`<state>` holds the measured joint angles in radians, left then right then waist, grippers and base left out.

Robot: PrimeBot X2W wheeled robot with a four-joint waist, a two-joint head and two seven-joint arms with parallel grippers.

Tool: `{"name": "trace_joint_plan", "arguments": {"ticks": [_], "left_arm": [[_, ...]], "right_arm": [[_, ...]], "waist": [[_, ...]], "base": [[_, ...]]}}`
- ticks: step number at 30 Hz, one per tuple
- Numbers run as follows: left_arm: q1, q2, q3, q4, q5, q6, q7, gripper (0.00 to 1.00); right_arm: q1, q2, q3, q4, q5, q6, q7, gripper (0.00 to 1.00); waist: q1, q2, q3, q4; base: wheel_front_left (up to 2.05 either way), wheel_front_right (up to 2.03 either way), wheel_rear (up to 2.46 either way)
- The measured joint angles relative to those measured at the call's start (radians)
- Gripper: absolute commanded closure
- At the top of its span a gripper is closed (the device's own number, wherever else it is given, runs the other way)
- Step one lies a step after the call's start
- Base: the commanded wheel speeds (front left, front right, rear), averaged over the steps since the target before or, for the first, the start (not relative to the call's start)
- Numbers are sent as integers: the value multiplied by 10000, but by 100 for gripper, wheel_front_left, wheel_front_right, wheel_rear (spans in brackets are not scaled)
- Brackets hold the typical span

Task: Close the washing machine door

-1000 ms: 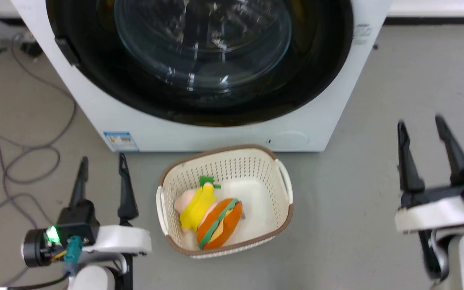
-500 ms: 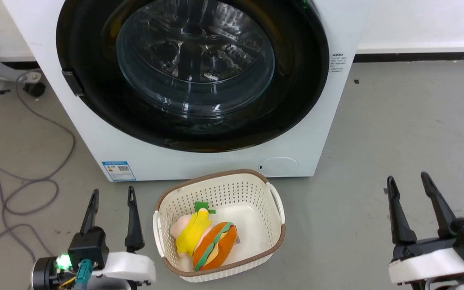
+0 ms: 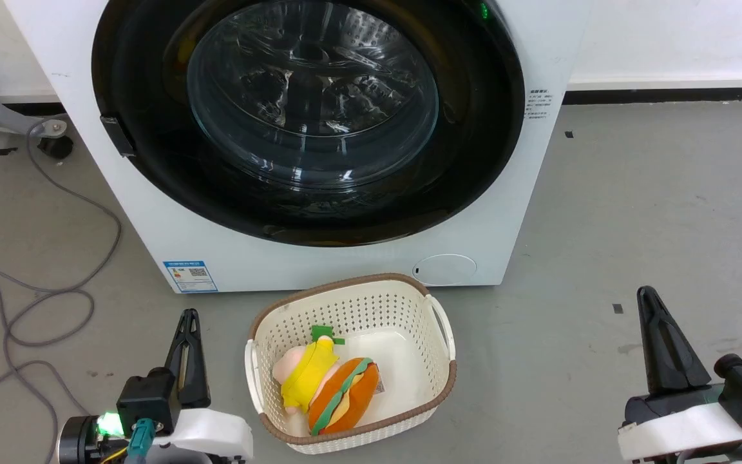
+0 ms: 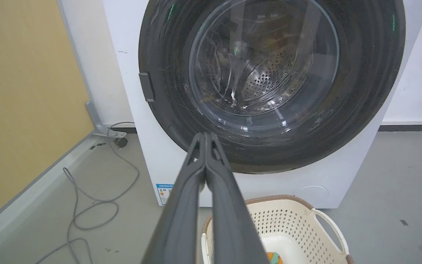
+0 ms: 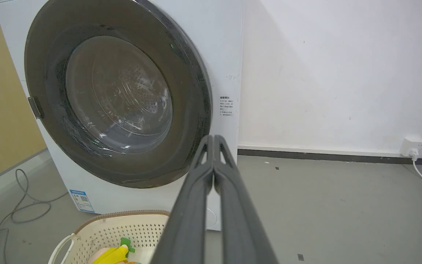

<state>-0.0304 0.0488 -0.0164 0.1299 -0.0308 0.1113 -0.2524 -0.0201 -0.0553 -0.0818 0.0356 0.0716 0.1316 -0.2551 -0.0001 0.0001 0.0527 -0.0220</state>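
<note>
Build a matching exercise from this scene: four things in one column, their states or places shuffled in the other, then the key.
1. washing machine door
2. basket
3. left hand
4. sticker

A. pinched closed, gripping nothing
B. low on the white front of the washing machine
C. swung shut, glossy black
D. holding soft toys

Pairs: 1-C; 2-D; 3-A; 4-B

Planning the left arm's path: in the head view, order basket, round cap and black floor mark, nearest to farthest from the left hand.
1. basket, just right of the left hand.
2. round cap, low on the machine.
3. floor mark, far right.
</note>
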Motion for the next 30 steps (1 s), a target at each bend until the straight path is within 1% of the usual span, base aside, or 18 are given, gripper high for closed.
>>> {"name": "trace_joint_plan", "arguments": {"ticks": [30], "left_arm": [[0,-2,17,-290,15,-265,614,100]], "right_arm": [[0,0,199,-38,-107,0,619,100]], "waist": [[0,0,-129,54]], "base": [[0,0,0]]}}
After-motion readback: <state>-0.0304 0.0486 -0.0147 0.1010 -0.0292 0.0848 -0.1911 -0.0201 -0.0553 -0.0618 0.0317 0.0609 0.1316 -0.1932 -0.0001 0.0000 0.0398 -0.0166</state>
